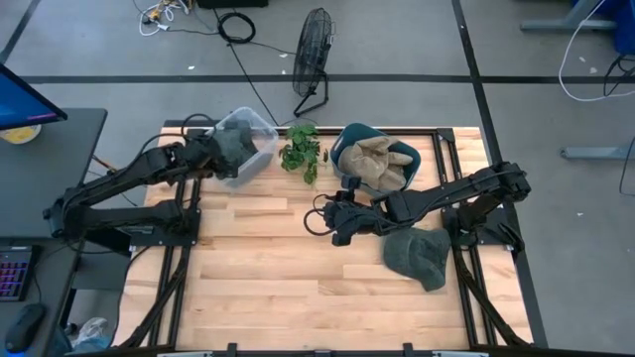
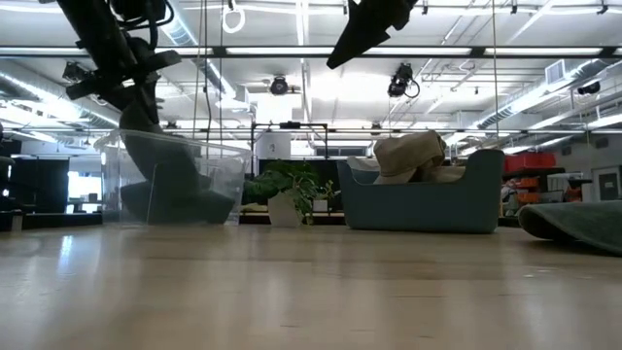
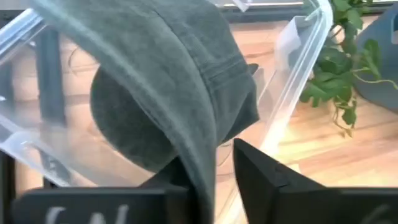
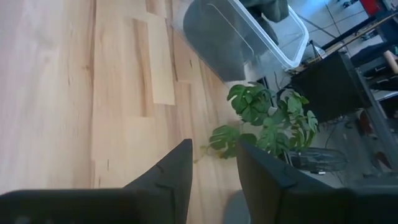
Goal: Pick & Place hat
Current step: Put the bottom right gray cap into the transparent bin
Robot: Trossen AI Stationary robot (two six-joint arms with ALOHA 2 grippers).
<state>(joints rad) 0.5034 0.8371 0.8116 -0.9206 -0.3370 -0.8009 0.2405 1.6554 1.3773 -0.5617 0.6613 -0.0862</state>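
Left hand [image 3: 211, 180] is opening around the soft grey-green fabric hat [image 3: 168, 93], over the clear plastic bin [image 1: 246, 147] at the table's [image 1: 268, 278] far left; the crown hangs inside the bin walls. Right hand [image 4: 214, 162] hovers mid-table, fingers slightly parted, holding nothing. A second grey-green hat [image 1: 419, 256] lies on the table at right. Recommended: lower until the fabric rests on the bin floor, then release and lift straight out. No legible brands or writing.
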